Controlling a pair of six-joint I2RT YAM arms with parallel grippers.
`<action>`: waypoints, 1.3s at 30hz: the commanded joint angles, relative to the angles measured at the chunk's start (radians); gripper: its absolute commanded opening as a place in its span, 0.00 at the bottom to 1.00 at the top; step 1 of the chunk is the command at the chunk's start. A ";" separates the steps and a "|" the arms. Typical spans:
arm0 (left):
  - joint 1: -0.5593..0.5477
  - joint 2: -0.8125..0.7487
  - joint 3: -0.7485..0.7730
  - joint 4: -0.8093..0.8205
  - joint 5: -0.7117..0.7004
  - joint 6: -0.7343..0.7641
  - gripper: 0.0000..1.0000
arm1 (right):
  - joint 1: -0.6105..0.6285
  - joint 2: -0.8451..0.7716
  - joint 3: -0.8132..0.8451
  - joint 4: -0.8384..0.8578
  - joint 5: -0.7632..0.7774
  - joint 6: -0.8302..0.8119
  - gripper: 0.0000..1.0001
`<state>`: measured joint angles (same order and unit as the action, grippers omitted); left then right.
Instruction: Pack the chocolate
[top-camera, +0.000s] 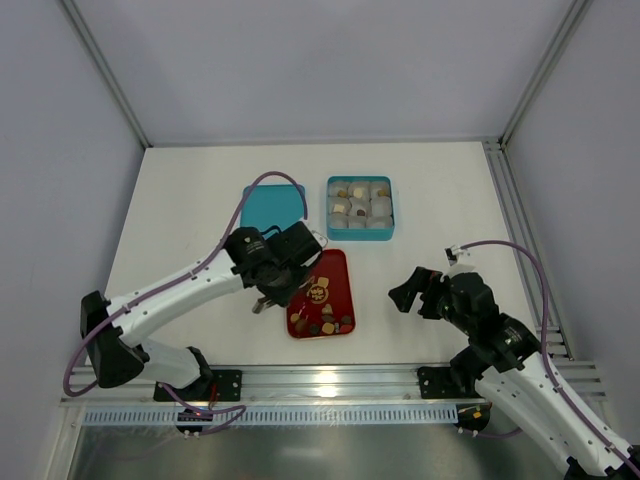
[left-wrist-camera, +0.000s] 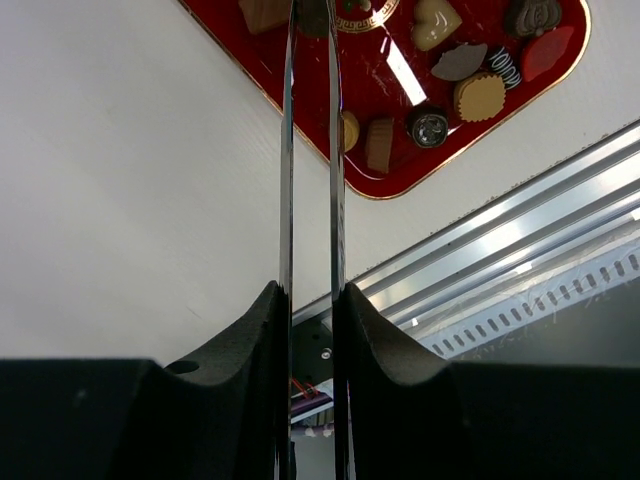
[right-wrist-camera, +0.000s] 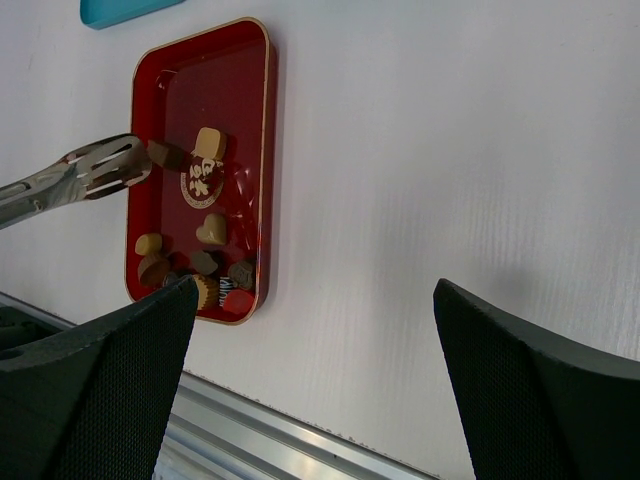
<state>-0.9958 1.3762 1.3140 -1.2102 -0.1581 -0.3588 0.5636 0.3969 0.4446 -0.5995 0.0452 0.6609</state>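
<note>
The chocolate (top-camera: 322, 322) lies as several small brown, tan and reddish pieces in a red tray (top-camera: 335, 268), mostly at its near end. My left gripper (top-camera: 288, 278) hovers over the tray's left side, shut on metal tongs (left-wrist-camera: 286, 150). In the right wrist view the tongs (right-wrist-camera: 95, 172) have their tips against a dark brown piece (right-wrist-camera: 166, 155) in the red tray (right-wrist-camera: 200, 80); whether that piece is lifted is unclear. My right gripper (top-camera: 410, 290) stands open and empty to the right of the tray, above bare table.
A teal box (top-camera: 329, 210) with grey-white paper cups, some filled, stands behind the tray. Its teal lid (top-camera: 272, 205) lies to its left. An aluminium rail (top-camera: 330, 378) runs along the near table edge.
</note>
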 joint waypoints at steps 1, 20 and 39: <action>-0.006 -0.014 0.070 0.001 -0.021 0.000 0.16 | 0.004 -0.012 0.037 0.001 0.030 0.002 1.00; 0.075 0.471 0.664 0.248 -0.089 0.018 0.17 | 0.004 -0.046 0.241 -0.138 0.105 -0.003 1.00; 0.091 0.819 0.837 0.460 -0.130 0.024 0.20 | 0.004 -0.079 0.298 -0.214 0.114 0.000 1.00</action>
<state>-0.9077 2.1998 2.1109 -0.8371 -0.2619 -0.3393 0.5636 0.3317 0.7128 -0.8062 0.1444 0.6601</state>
